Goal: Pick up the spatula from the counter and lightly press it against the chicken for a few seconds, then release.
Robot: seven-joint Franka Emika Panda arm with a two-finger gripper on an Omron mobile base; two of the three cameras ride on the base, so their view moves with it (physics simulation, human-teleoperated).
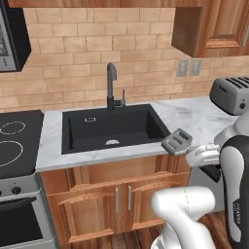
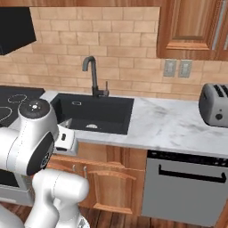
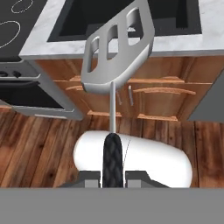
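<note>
One slotted spatula point(image 3: 118, 50) is clamped in your tool point(image 3: 113, 176). The fingers are closed tight on its dark ribbed handle, and the thin metal shaft runs straight out from them to the grey, three-slot blade. In the hand view the blade hangs in the air in front of the wooden cabinet doors point(image 3: 153, 92), with the plank floor point(image 3: 39, 148) beneath it. From the left base view, the blade point(image 1: 177, 141) sits just off the front edge of the marble table point(image 1: 194, 116), near the right front corner of the black sink point(image 1: 112, 129) and clear of both. A curved faucet point(image 1: 112, 85) stands behind the sink, a toaster point(image 1: 231, 95) sits at the far right, and a black stovetop point(image 1: 14, 141) lies to the left.

The pickup step looks finished: the spatula is off the table and firmly held. You are now in the carry step, before any pressing.

I cannot tell where the chicken is; the stovetop side is the likelier place, but that part of the view is cropped. Your next move calls for bringing the blade over the chicken and turning it flat. Then lower it gently until it just touches, hold briefly, and only then let the tool open.
</note>
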